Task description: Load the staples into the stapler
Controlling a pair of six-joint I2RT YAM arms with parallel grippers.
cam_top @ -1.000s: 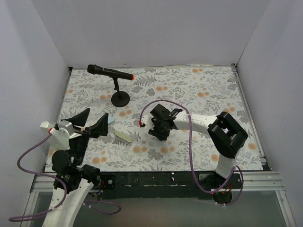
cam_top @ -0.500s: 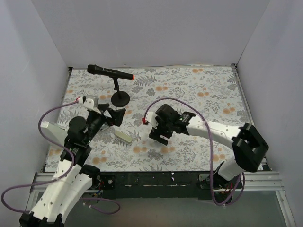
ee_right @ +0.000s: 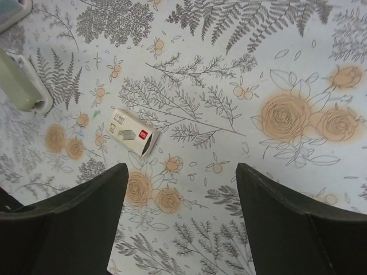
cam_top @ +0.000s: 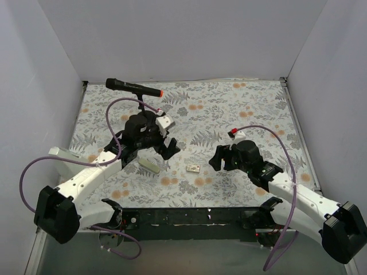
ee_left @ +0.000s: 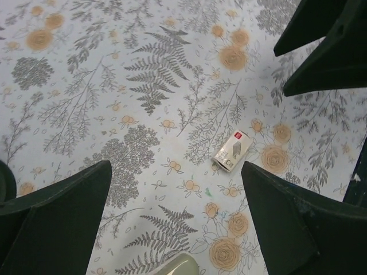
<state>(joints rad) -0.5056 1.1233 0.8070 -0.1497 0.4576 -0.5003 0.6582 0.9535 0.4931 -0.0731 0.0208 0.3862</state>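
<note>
Closest to the near edge of the counter, about midway along it, the staples box point(cam_top: 193, 168) lies flat on the floral cloth point(cam_top: 252, 109), its printed face up and nothing touching it. My right gripper point(cam_top: 217, 158) hangs just to the right of it, jaws spread wide and empty; from that wrist the box point(ee_right: 132, 132) shows ahead between my fingers point(ee_right: 69, 223). The stapler point(cam_top: 149, 165) lies flat to the left of the box, apart from it, angled towards the near right corner; my right wrist camera catches only its end point(ee_right: 20, 83). My left gripper point(cam_top: 149, 152) hangs over the stapler, jaws also wide and holding nothing. In the left wrist view the stapler's pale tip point(ee_left: 172, 266) sits at the bottom edge and the box point(ee_left: 232, 151) beyond it. Farther back, towards the far left corner, a microphone point(cam_top: 135, 87) rests on its small stand point(cam_top: 148, 120).
</note>
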